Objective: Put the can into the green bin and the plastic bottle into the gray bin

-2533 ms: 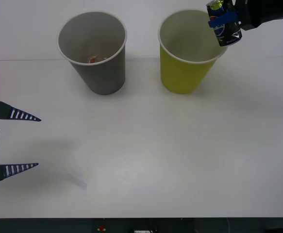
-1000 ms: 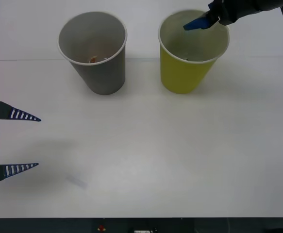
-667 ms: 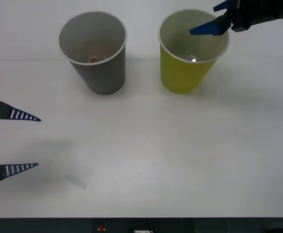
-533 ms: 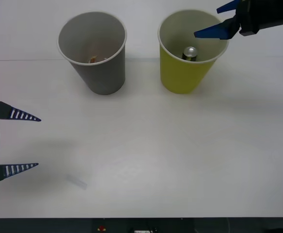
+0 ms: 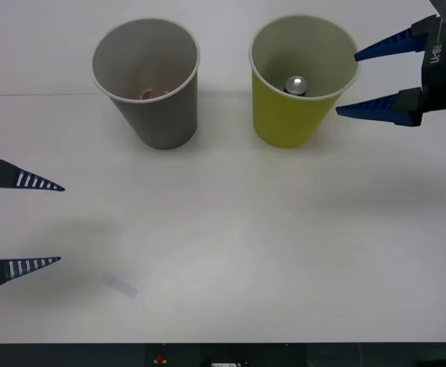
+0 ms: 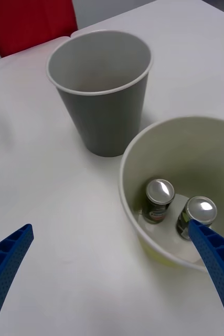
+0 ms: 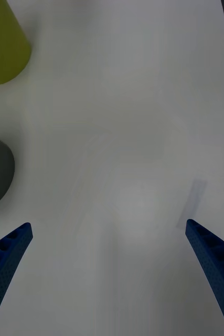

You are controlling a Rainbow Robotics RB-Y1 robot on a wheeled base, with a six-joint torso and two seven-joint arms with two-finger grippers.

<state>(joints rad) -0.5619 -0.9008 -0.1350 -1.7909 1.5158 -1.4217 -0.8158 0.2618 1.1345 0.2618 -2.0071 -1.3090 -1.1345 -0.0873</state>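
Inside the green bin (image 5: 291,115), at its pale bottom, stands the can (image 5: 296,85), upright, its shiny silver smooth end facing up. From the right wrist view a second small can (image 6: 195,217) stands just beside the first (image 6: 157,200) on the bin floor, both upright with silver ends up, the two near each other but whether they touch cannot be told. The green bin (image 6: 143,239) stands upright on the white worktop (image 5: 230,229), its white rolled rim unobstructed. Beside it, toward the robot's left and apart from it, stands the gray bin (image 5: 157,115), also upright; a small orange-brown item lies at its bottom, too small to identify. From the right wrist the gray bin (image 6: 106,121) appears beyond the green one. The right hand (image 5: 364,82) is held just beside the green bin on its right side, outside the rim, with its blue ribbed fingers (image 5: 379,108) spread wide and gripping nothing. The left hand (image 5: 35,223) hangs over the near left part of the worktop, well apart from both bins, fingers likewise spread wide and unladen. A faint pale strip (image 5: 121,285) lies flat on the worktop near the left hand. A red object (image 6: 30,23) lies beyond the worktop's far edge in the right wrist view.
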